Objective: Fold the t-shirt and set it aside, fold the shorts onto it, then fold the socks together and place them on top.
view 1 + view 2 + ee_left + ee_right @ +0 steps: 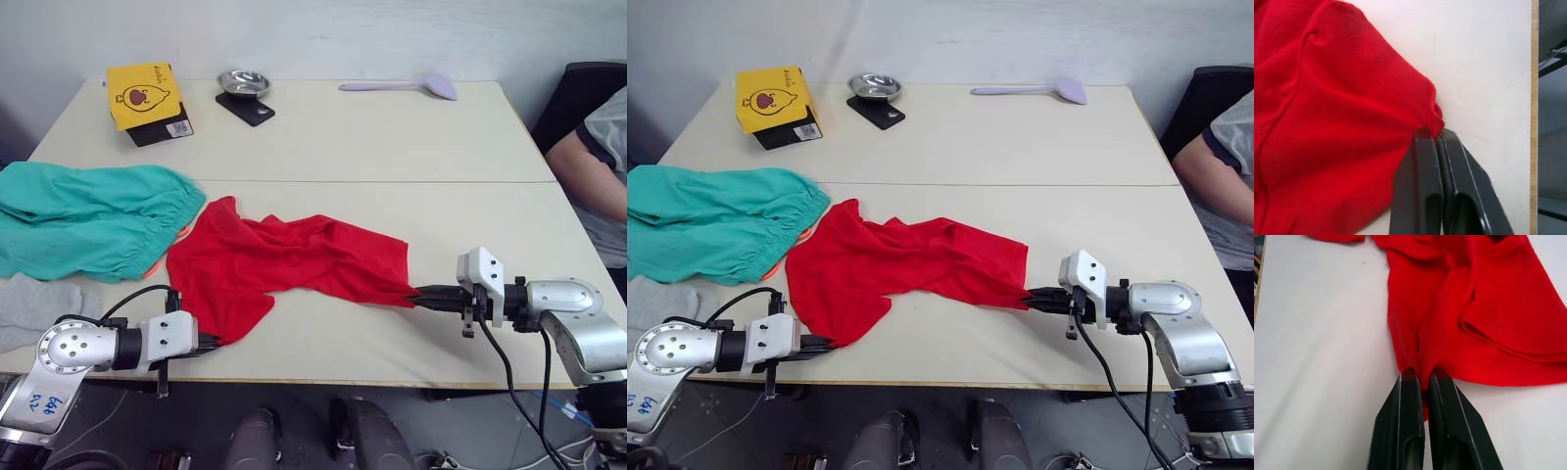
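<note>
Both your pincers are pinched shut on the t-shirt (pixel 265 269): the left gripper (pixel 1436 139) nips a stitched hem corner, the right gripper (pixel 1422 377) a bunched edge. Head views add, beyond your left gripper, the gathered shorts (pixel 83 215) and knit socks (pixel 29 308).

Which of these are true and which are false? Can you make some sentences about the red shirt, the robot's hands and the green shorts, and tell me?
1. Both grippers pinch the t-shirt. True: left gripper and right gripper are each shut on its edge.
2. The t-shirt is neatly folded. False: it lies crumpled.
3. The shorts lie on top of the t-shirt. False: they lie beside it, on the robot's left.
4. A purple spoon lies at the table's far edge. True.
</note>
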You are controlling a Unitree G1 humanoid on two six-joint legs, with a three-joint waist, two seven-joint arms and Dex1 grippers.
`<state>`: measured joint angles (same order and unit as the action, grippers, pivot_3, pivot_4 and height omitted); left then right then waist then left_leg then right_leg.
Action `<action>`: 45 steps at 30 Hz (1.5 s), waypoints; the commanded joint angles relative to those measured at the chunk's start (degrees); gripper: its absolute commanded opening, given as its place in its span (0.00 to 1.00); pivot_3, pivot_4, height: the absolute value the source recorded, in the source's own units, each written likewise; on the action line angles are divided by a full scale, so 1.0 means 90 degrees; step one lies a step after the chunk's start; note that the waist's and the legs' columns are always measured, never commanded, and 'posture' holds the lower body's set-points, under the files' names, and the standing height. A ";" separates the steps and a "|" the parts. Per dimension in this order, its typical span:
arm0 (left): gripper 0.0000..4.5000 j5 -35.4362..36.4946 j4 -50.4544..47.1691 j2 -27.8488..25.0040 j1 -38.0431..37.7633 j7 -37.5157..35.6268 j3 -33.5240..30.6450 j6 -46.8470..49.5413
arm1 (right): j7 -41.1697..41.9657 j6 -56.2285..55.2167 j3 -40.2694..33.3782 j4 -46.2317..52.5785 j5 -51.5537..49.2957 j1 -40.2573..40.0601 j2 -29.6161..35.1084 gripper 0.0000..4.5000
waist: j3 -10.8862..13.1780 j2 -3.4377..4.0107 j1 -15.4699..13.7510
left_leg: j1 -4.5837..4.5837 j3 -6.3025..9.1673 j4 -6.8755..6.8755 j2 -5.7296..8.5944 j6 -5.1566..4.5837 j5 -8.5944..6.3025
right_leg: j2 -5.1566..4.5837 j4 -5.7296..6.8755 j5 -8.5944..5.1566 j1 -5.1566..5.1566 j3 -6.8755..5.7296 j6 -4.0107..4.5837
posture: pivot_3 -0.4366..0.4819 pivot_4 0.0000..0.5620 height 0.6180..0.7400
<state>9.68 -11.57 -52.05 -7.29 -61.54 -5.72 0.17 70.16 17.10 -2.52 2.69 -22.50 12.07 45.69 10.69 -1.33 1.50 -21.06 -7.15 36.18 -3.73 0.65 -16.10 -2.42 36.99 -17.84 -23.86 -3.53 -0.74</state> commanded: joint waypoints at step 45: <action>0.00 0.0119 -0.0031 0.0015 -0.0275 0.0097 -0.0005 0.0069 | -0.0134 0.1626 0.0260 0.0332 -0.0569 0.0482 0.0223 0.00 | 0.0000 0.0010 0.0005 | -0.0006 -0.0001 -0.0008 0.0001 0.0004 -0.0003 | 0.0000 -0.0007 0.0001 -0.0004 0.0001 -0.0002 | 0.48 0.27 1.00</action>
<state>10.99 -12.70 -51.74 -9.26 -60.26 -6.23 0.53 69.33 31.64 1.43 4.11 -27.16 16.43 47.01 10.69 -1.24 1.55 -21.11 -7.16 36.11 -3.73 0.70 -16.13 -2.43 36.92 -17.83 -23.90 -3.52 -0.76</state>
